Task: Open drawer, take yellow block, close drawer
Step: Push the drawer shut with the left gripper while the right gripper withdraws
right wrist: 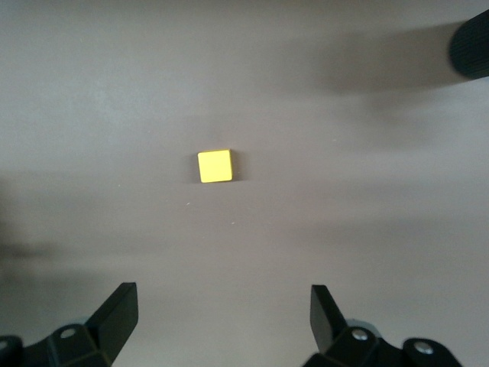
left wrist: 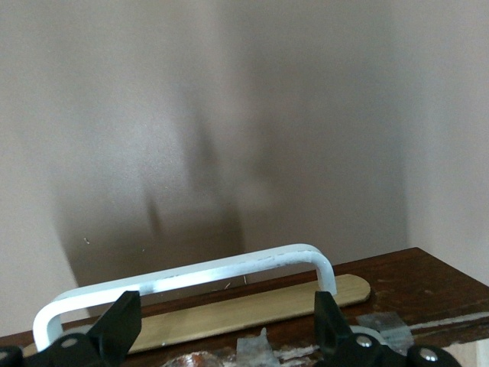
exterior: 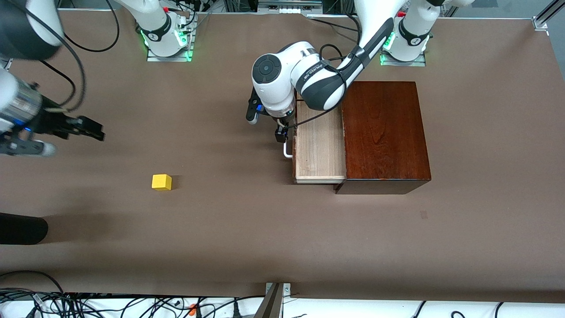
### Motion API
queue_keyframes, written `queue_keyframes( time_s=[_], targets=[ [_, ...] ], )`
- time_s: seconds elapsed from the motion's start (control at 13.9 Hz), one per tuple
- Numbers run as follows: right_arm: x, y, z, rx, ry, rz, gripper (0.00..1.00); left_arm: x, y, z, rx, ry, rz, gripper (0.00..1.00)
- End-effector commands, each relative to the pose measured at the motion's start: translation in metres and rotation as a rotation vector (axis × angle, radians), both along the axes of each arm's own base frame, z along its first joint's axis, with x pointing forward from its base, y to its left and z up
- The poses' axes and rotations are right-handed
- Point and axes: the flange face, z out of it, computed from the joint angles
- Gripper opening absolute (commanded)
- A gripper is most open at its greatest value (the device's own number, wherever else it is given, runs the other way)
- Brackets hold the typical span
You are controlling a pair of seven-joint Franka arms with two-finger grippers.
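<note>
The drawer (exterior: 320, 148) of the dark wooden box (exterior: 384, 132) stands pulled out toward the right arm's end of the table, and the pale inside that shows is bare. My left gripper (exterior: 282, 132) is open at the drawer's front, right by the white bar handle (left wrist: 191, 274), gripping nothing (left wrist: 225, 306). The yellow block (exterior: 162, 182) lies on the bare table toward the right arm's end, nearer to the front camera than the drawer's handle (exterior: 287, 152). My right gripper (exterior: 93, 131) hangs open and empty over the table, with the block (right wrist: 215, 166) ahead of its fingertips (right wrist: 221, 294).
A black rounded object (exterior: 22, 229) pokes in at the table's edge on the right arm's end, nearer to the front camera than the block; it also shows in the right wrist view (right wrist: 470, 47). Cables run along the table's near edge.
</note>
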Motion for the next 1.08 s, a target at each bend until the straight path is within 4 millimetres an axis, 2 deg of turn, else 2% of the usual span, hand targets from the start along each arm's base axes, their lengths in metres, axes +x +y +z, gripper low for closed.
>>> queue_keyframes(
  time_s=[0.0, 0.07, 0.22, 0.29, 0.36, 0.5, 0.65, 1.01],
  targets=[
    [-0.021, -0.022, 0.036, -0.005, -0.033, 0.012, 1.0, -0.006, 0.003, -0.006, 0.051, -0.024, 0.014, 1.0],
    [-0.031, -0.024, 0.04, -0.001, -0.038, 0.01, 1.0, -0.005, 0.006, -0.007, 0.075, -0.034, 0.02, 1.0],
    [-0.036, -0.031, 0.044, -0.006, -0.045, 0.002, 1.0, -0.005, 0.011, -0.003, 0.125, -0.061, 0.041, 1.0],
    [-0.037, -0.044, 0.05, -0.004, -0.064, -0.017, 1.0, -0.006, 0.013, -0.002, 0.144, -0.063, 0.05, 1.0],
    [-0.038, -0.055, 0.046, 0.0, -0.053, -0.03, 1.0, -0.006, 0.015, -0.001, 0.154, -0.059, 0.054, 1.0],
    [-0.041, -0.059, 0.043, -0.004, -0.033, -0.033, 1.0, -0.002, 0.023, 0.002, 0.171, -0.054, 0.065, 1.0],
    [-0.062, -0.064, 0.036, -0.002, 0.023, -0.005, 1.0, -0.002, 0.028, 0.005, 0.201, -0.049, 0.068, 1.0],
    [-0.063, -0.066, 0.039, 0.008, 0.013, -0.004, 1.0, 0.007, 0.046, 0.015, 0.253, -0.055, 0.095, 1.0]
  ],
)
